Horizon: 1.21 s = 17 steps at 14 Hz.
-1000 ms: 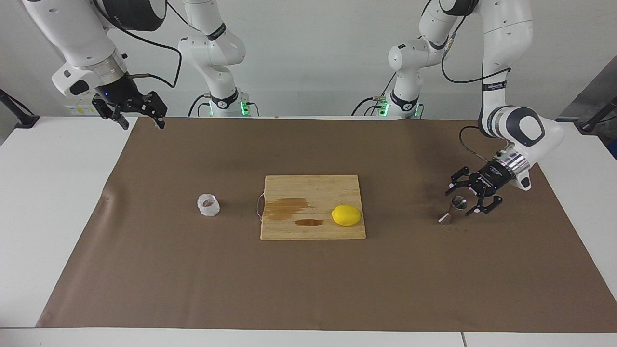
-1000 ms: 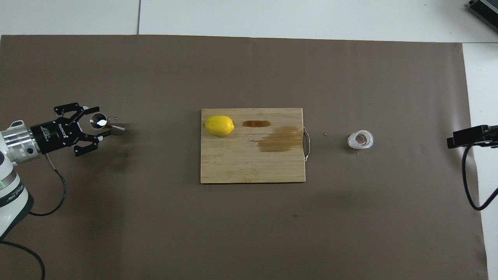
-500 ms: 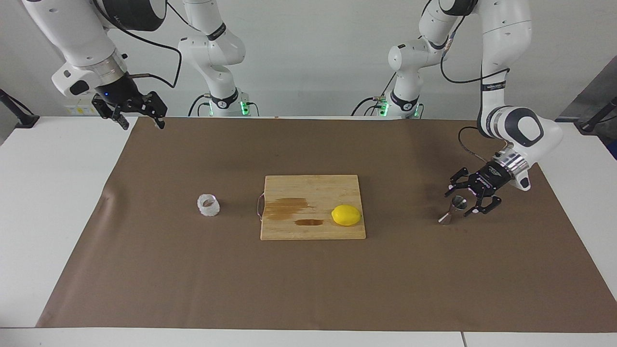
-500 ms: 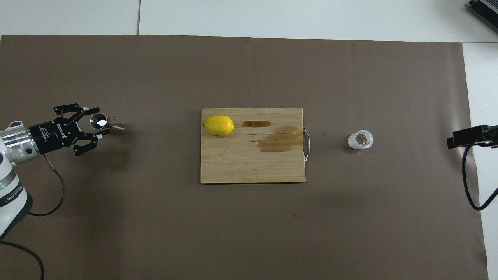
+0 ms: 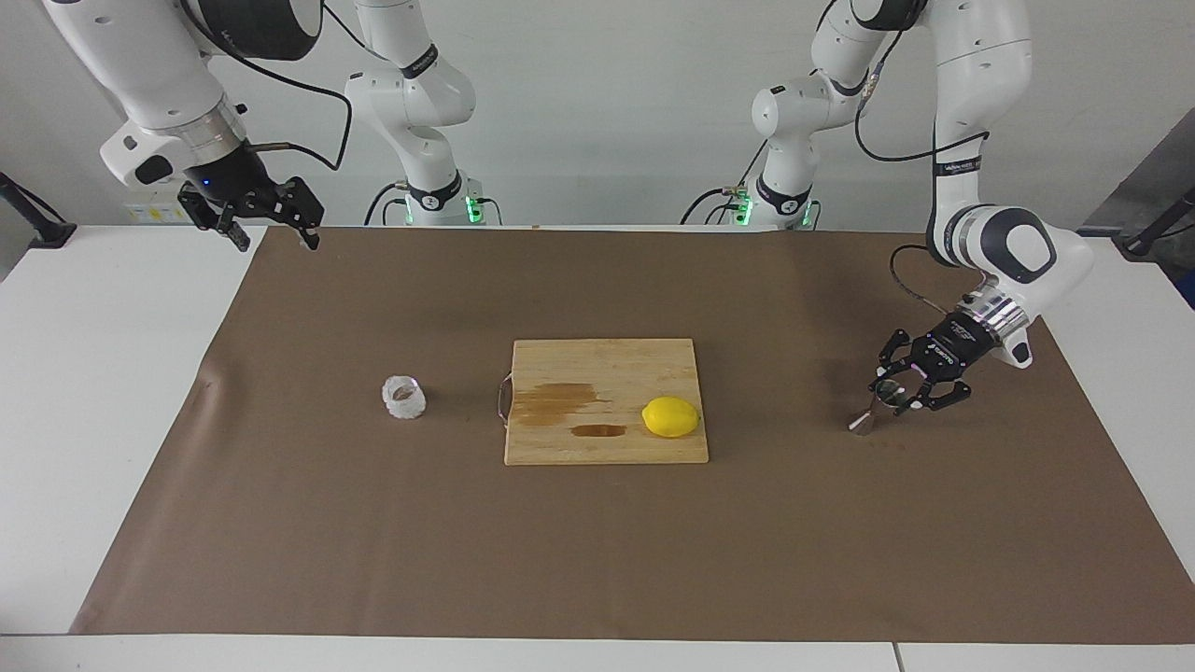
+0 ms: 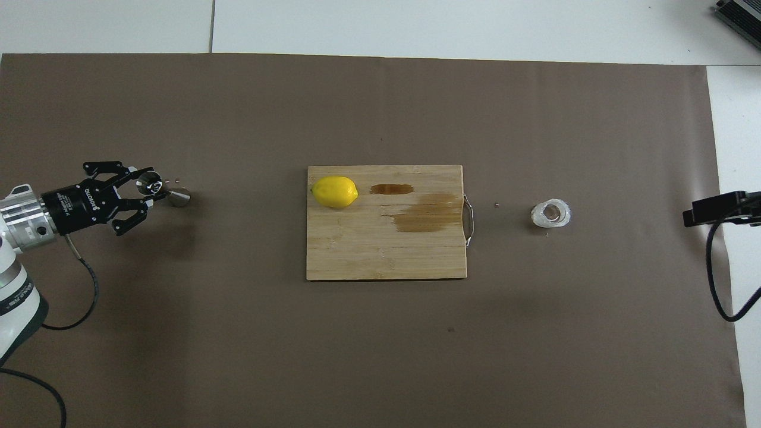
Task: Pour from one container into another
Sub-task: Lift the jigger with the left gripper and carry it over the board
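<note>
My left gripper (image 5: pixel 898 390) is clamped on the upper cone of the steel jigger (image 5: pixel 878 408), at the left arm's end of the brown mat (image 5: pixel 597 560). The faceted glass cup (image 5: pixel 403 398) stands beside the cutting board (image 5: pixel 605 373). My right gripper (image 5: pixel 264 224) waits, fingers wide, over the mat's other end.

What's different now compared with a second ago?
The left gripper has closed on the upper cup of the steel jigger, which stands where it did. The right gripper waits open above its own end of the table; glass cup, lemon and cutting board are unmoved.
</note>
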Each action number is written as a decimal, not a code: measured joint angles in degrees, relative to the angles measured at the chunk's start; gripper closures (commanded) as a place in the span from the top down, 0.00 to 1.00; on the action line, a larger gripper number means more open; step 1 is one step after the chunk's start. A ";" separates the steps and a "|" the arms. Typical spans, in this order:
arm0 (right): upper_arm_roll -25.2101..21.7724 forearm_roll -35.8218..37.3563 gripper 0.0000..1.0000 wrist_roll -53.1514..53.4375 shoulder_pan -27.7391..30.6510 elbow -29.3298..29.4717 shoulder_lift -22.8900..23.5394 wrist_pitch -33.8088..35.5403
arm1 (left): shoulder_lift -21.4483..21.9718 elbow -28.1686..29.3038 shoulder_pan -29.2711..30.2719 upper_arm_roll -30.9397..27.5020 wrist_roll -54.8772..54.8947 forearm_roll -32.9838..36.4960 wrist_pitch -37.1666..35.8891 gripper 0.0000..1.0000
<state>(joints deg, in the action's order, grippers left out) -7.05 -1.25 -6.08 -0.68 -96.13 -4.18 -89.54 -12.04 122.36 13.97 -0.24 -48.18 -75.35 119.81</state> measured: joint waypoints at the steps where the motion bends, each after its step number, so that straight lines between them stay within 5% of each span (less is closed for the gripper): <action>1: 0.00 0.00 1.00 0.00 0.00 0.00 0.00 0.00 | 0.02 -0.30 -0.07 0.10 0.00 -0.02 -0.05 0.00; 7: 0.00 0.00 1.00 0.00 0.00 0.00 0.00 0.00 | 0.98 -5.88 -6.76 1.00 -10.54 -0.13 1.26 0.00; 12: 0.00 0.00 1.00 0.00 0.00 0.00 0.00 0.00 | 3.08 -7.84 -18.23 2.83 -24.26 -0.32 11.63 0.00; 17: 0.00 0.00 1.00 0.00 0.00 0.00 0.00 0.00 | 4.27 -8.09 -22.02 10.24 -30.74 -5.08 22.39 0.00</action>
<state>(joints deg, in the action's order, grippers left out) -7.05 -1.25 -6.08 -0.68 -96.13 -4.18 -89.54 -7.78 114.27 -8.05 10.01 -78.92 -80.43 142.20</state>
